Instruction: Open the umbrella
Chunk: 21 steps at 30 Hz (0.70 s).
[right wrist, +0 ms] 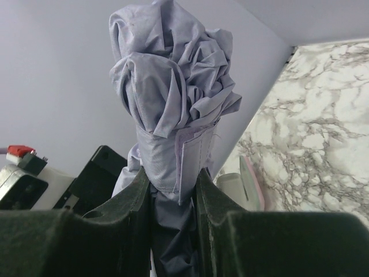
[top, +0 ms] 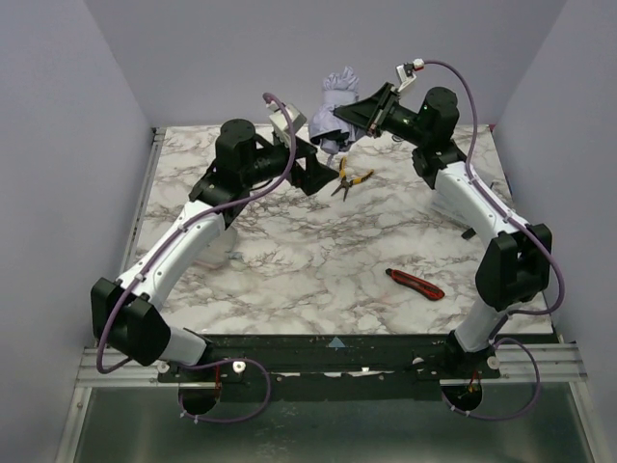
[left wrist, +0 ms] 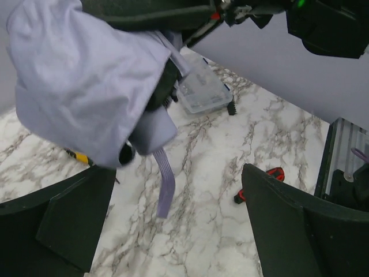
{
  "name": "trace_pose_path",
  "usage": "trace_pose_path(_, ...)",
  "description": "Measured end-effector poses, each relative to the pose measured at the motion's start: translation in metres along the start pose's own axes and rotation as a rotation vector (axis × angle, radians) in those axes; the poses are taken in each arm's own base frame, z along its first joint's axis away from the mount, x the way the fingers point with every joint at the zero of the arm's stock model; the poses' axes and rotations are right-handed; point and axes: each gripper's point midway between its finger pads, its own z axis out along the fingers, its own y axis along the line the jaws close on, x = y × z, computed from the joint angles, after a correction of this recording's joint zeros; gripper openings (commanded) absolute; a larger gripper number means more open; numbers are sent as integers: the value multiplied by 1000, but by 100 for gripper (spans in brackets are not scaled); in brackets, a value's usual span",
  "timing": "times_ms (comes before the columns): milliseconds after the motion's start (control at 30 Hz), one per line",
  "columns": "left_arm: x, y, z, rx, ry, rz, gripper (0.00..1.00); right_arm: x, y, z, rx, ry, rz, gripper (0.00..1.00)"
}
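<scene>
The umbrella (top: 335, 104) is a folded bundle of pale lavender fabric held in the air near the back wall. My right gripper (top: 351, 123) is shut on it. In the right wrist view both fingers (right wrist: 134, 196) press the strapped waist of the umbrella (right wrist: 173, 86), with dark lining below. My left gripper (top: 318, 174) is open and empty just below and in front of the umbrella. In the left wrist view the umbrella (left wrist: 86, 75) fills the upper left. Its lavender handle (left wrist: 153, 130) and loop strap (left wrist: 164, 179) hang down above the left gripper (left wrist: 181, 184), touching neither finger.
Yellow-handled pliers (top: 349, 179) lie on the marble table (top: 289, 260) under the left gripper. A red-and-black utility knife (top: 416, 284) lies front right and also shows in the left wrist view (left wrist: 271, 175). A pale capsule case (left wrist: 202, 89) lies at the left of the table.
</scene>
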Motion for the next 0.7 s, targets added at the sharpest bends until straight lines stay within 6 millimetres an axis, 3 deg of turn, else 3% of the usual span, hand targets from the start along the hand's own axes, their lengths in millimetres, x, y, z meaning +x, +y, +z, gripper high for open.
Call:
trace_pose_path(200,-11,14,21,-15,-13,37,64,10,23,4,-40,10,-12,0)
trace_pose_path(300,-14,20,23,-30,-17,50,47,9,32,3,-51,3,-20,0)
trace_pose_path(433,-12,19,24,-29,-9,48,37,4,38,2,-52,-20,-30,0)
trace_pose_path(700,1,17,24,-15,23,-12,3,-9,45,3,-50,-64,-47,0)
